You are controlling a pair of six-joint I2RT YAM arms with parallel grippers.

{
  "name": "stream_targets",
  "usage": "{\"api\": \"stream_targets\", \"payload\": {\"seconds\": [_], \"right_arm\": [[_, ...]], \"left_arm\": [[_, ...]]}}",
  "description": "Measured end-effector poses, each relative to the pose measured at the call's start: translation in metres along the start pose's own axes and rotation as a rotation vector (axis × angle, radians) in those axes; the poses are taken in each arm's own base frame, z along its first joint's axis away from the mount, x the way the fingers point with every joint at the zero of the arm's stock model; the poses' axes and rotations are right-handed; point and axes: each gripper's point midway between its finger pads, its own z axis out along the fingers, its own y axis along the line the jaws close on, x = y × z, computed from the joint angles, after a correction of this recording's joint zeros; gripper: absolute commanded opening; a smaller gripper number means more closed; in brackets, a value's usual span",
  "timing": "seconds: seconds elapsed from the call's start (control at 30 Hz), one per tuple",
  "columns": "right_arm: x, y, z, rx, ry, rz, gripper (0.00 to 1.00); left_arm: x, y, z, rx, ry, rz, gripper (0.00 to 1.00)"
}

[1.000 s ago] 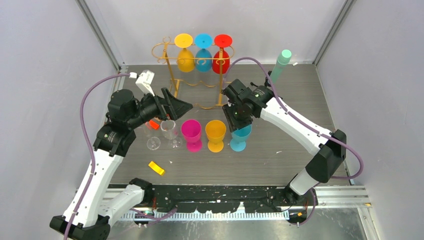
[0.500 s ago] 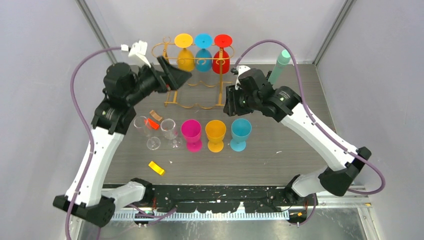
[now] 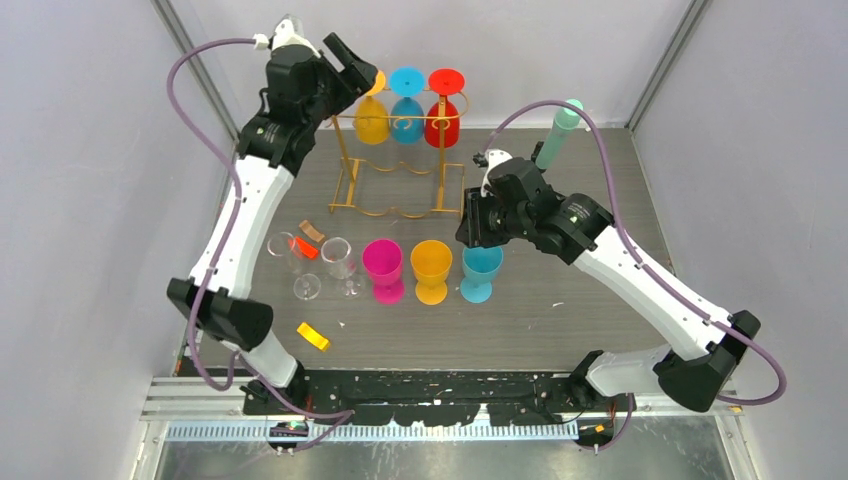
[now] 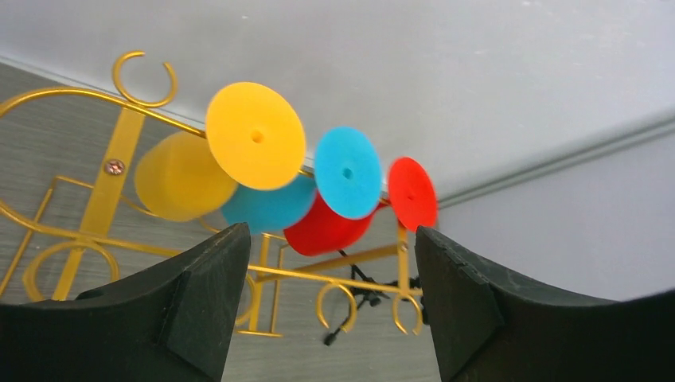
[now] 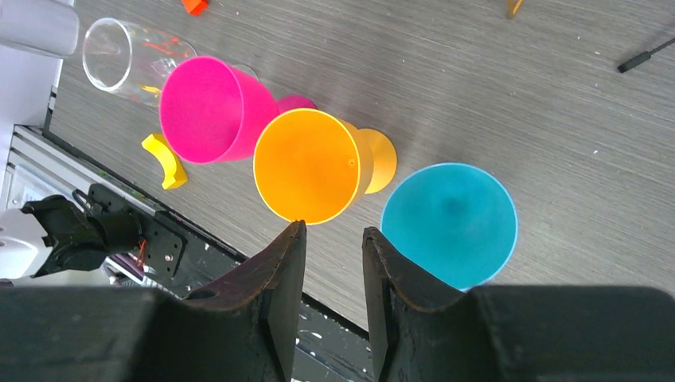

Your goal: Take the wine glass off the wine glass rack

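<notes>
The gold wine glass rack (image 4: 111,179) stands by the far edge of the worktop (image 3: 560,330), near the middle. Three glasses hang upside down from its top rail in a row. A yellow wine glass (image 3: 371,122) is on the left, a blue wine glass (image 3: 406,112) is in the middle and a red wine glass (image 3: 441,120) is on the right.

The left fingers (image 3: 352,62) are up high, just beside the round foot of the yellow one. They are spread wide and hold nothing. I cannot tell if they touch the foot.

The right fingers (image 3: 478,232) hang over a teal glass (image 3: 482,268) that stands on the worktop. There is only a thin gap between them, with nothing in it. Next to the teal glass stand an orange glass (image 3: 431,266) and a pink glass (image 3: 383,266). Two clear glasses (image 3: 338,260) stand closer to the left edge.
</notes>
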Motion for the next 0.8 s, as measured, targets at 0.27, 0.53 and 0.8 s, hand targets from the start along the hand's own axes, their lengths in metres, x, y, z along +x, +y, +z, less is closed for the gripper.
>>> {"api": "stream_targets", "payload": {"seconds": [0.27, 0.53, 0.8], "right_arm": [[0.003, -0.001, -0.008, -0.014, -0.018, 0.000, 0.38], [0.014, 0.005, 0.003, -0.063, 0.004, 0.031, 0.34], [0.014, 0.011, 0.005, -0.102, -0.021, 0.075, 0.32]], "left_arm": [[0.010, 0.053, 0.051, -0.163, 0.015, -0.021, 0.76], [0.006, 0.079, 0.074, -0.208, 0.012, -0.061, 0.67], [0.001, 0.074, 0.083, -0.181, 0.010, -0.114, 0.60]]}}
